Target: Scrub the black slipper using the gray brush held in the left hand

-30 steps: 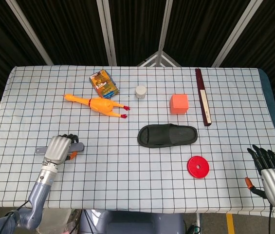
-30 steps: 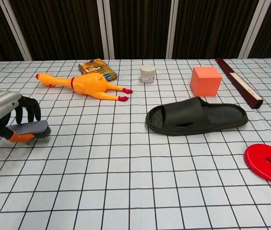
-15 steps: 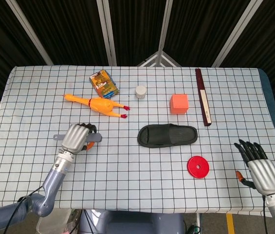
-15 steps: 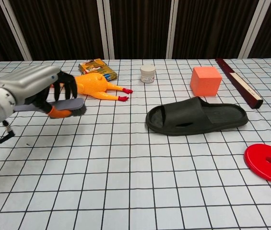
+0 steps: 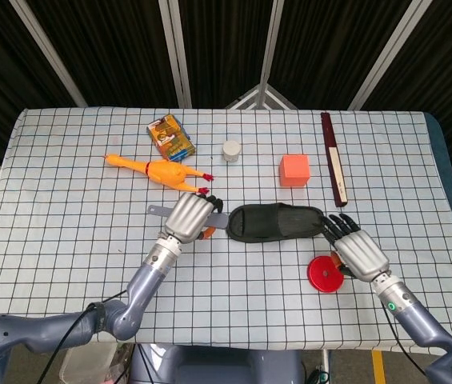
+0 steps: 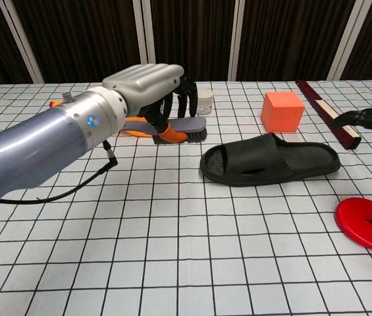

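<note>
The black slipper [image 5: 278, 222] lies flat near the table's middle, its open toe end to the left; the chest view shows the slipper [image 6: 271, 161] too. My left hand [image 5: 191, 216] grips the gray brush [image 6: 187, 125], dark bristles down, raised just left of the slipper's toe end and apart from it. The brush handle [image 5: 158, 211] sticks out to the left of the fist. My right hand [image 5: 358, 252] is open with fingers spread, its fingertips close to the slipper's right end; whether they touch it I cannot tell.
A red disc [image 5: 326, 274] lies beside the right hand. Behind the slipper stand an orange cube [image 5: 295, 170], a small white jar [image 5: 231, 150] and a long dark stick [image 5: 334, 158]. A yellow rubber chicken [image 5: 158, 170] and a printed box [image 5: 170, 136] lie at the back left.
My left hand has carried the brush from the table's left front up to the slipper's toe end. The right hand has moved in from the front right corner to the slipper's right end.
</note>
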`<state>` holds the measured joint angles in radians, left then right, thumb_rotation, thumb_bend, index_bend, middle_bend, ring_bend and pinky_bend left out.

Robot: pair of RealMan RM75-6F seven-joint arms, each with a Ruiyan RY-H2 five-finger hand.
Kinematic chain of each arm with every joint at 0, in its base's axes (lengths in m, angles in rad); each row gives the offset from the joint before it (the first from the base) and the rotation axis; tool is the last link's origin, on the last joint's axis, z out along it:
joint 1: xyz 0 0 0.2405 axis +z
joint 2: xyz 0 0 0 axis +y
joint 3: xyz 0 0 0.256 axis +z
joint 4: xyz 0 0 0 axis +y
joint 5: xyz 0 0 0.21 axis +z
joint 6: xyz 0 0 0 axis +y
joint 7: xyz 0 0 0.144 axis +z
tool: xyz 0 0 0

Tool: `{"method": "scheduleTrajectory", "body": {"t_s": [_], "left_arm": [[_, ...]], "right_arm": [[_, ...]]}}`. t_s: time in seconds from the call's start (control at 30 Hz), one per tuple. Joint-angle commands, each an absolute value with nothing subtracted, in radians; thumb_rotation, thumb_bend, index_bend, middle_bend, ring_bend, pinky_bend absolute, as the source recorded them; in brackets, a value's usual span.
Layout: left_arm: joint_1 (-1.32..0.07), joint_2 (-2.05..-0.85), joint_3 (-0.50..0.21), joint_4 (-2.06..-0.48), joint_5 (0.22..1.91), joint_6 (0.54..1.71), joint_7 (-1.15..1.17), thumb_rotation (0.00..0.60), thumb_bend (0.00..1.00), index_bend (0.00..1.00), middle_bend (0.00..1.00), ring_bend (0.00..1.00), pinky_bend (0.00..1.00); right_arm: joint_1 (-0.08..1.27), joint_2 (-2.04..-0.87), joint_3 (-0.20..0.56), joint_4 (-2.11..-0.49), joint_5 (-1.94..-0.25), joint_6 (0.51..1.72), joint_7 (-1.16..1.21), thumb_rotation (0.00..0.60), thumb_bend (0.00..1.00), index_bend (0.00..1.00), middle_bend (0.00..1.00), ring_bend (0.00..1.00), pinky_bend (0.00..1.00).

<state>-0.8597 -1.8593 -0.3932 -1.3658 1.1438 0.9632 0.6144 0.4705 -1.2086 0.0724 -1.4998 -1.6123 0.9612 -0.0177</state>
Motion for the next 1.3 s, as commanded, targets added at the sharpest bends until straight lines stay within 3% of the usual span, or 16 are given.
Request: {"method": "scheduleTrajectory", "body": {"t_s": [0.03, 0.73, 1.3], "left_arm": [[-0.908, -1.899, -0.426, -1.319, 1.091, 0.937, 0.637, 0.6, 0.45, 0.55, 0.62, 0.51, 0.6], [-1.061, -2.017, -0.436, -1.078, 1.041, 0.881, 0.554, 0.6, 0.45, 0.55, 0.62, 0.51, 0.6], [-1.147, -2.111, -0.415, -0.914, 1.116, 0.859, 0.407, 0.6, 0.45, 0.54, 0.62, 0.51, 0.6]], "right_arm": [[0.503, -1.242, 0.062, -1.477, -1.627, 0.925, -0.024, 0.6, 0.72, 0.0, 0.0, 0.0, 0.08], [0.63, -1.38, 0.04, -1.377, -1.602, 0.803, 0.033, 0.6, 0.75, 0.0, 0.0, 0.0, 0.08], [0.65, -1.394, 0.016, -1.369, -1.579, 0.797, 0.013, 0.6, 0.75, 0.0, 0.0, 0.0, 0.08]]}}
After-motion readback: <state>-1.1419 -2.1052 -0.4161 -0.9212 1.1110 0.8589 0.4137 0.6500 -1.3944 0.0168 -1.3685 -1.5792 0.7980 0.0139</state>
